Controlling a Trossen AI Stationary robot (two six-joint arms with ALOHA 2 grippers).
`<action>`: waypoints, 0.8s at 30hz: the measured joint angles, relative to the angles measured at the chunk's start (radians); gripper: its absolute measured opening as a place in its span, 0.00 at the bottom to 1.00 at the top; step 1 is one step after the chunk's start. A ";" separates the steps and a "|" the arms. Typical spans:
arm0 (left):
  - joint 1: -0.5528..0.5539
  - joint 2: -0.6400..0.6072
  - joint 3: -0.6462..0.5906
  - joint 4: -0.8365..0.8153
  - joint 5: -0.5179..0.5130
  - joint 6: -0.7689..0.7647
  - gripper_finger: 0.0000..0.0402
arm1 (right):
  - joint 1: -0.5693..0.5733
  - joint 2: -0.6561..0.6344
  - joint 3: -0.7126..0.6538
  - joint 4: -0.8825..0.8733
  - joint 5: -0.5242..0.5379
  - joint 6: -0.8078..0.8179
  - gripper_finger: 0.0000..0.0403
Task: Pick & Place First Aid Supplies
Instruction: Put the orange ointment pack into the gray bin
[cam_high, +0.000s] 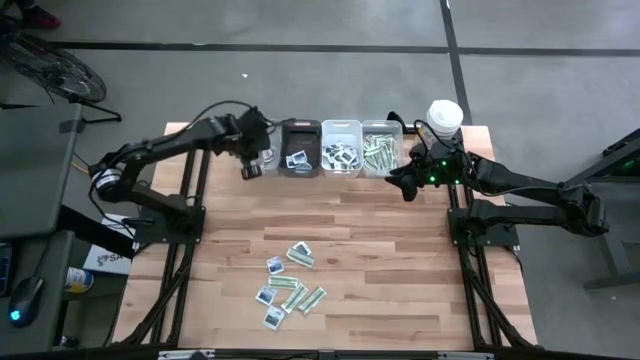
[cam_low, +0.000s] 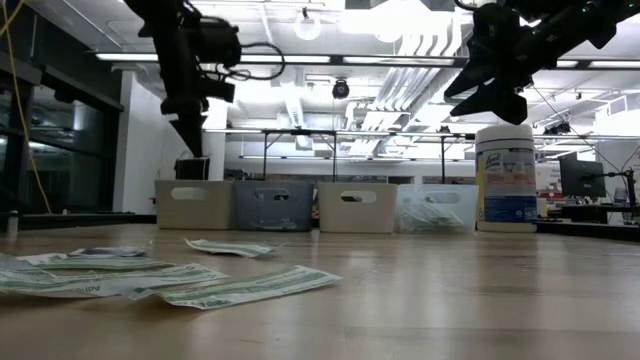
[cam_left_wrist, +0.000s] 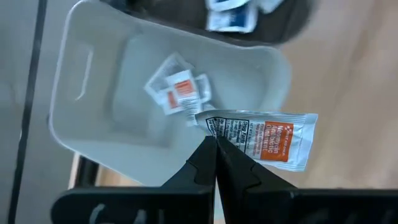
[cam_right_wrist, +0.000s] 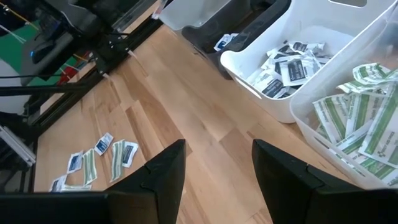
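My left gripper (cam_high: 250, 168) hangs at the far left of the table, over the leftmost light bin (cam_left_wrist: 81, 124). It is shut on a white packet with an orange mark (cam_left_wrist: 264, 138). A few similar packets (cam_left_wrist: 180, 93) lie on that bin's floor. Several more first aid supplies, green-striped and blue-marked packets (cam_high: 290, 285), lie flat on the wood near the table's front. My right gripper (cam_high: 405, 183) hovers open and holds nothing, in front of the clear bin of green packets (cam_high: 381, 150). My left gripper pinches the packet by one short end (cam_left_wrist: 214, 126), at a corner, between the free ends of its two fingers (cam_left_wrist: 208, 155). The fingers slant down from above. The packet sticks out sideways from the tips, lifted clear over the bin's near rim.
Four bins stand in a row along the far edge: the light one, a dark one (cam_high: 300, 148), a white one (cam_high: 341, 148) with blue-marked packets, and the clear one. A tall white canister (cam_high: 445, 115) stands at the far right. Bare wood (cam_high: 330, 215) lies between the bins and the packets.
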 joint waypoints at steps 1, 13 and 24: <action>0.023 0.007 0.000 0.010 0.000 0.015 0.00 | 0.000 0.000 0.000 0.000 0.004 0.000 0.44; 0.187 0.146 0.000 0.116 0.033 0.174 0.00 | 0.000 0.000 0.000 0.000 0.059 0.054 0.44; 0.223 0.227 0.000 0.195 0.011 0.278 0.00 | 0.000 0.000 0.000 0.000 0.058 0.109 0.44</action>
